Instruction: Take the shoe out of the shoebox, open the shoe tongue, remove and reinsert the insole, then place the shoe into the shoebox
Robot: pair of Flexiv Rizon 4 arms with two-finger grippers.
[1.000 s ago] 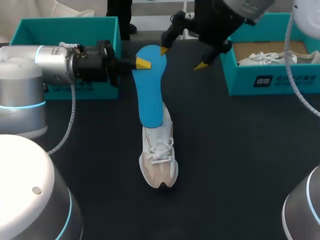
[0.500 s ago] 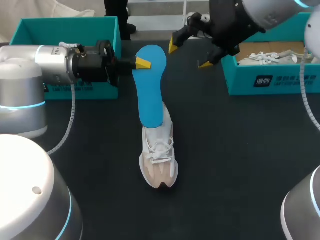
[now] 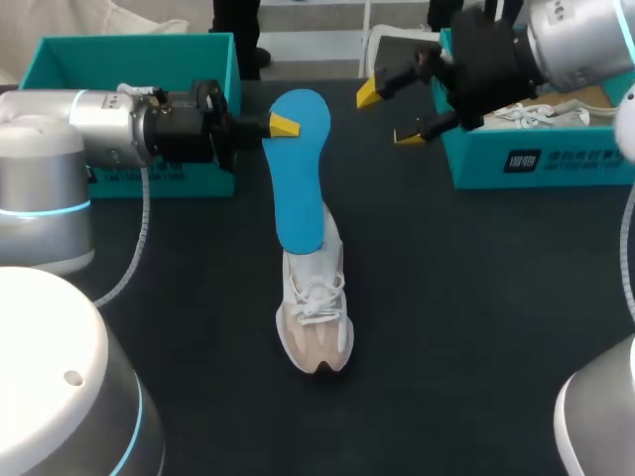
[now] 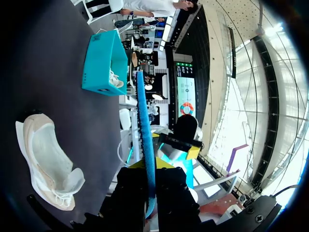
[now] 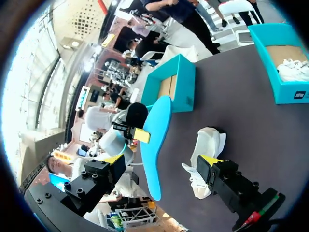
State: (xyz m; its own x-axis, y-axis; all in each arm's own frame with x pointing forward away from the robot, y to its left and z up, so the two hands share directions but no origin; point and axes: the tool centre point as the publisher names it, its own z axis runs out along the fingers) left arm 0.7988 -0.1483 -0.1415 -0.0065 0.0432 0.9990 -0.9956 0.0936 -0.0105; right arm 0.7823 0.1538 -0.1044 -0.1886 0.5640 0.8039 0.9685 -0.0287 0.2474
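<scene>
We see a dark, matte worktop (image 3: 466,307) that carries everything here. At its far left corner stands a teal box (image 3: 109,61), open on top. In the right wrist view its floor shows as plain brown card, while the outer walls are teal all round. Well apart from it, across the far edge of the worktop, a second white shoe (image 3: 526,116) lies inside the shoebox (image 3: 575,164) at the far right. We can make out its laces. It rests on a brown card lining (image 3: 516,96), part of which shows bare behind it.
</scene>
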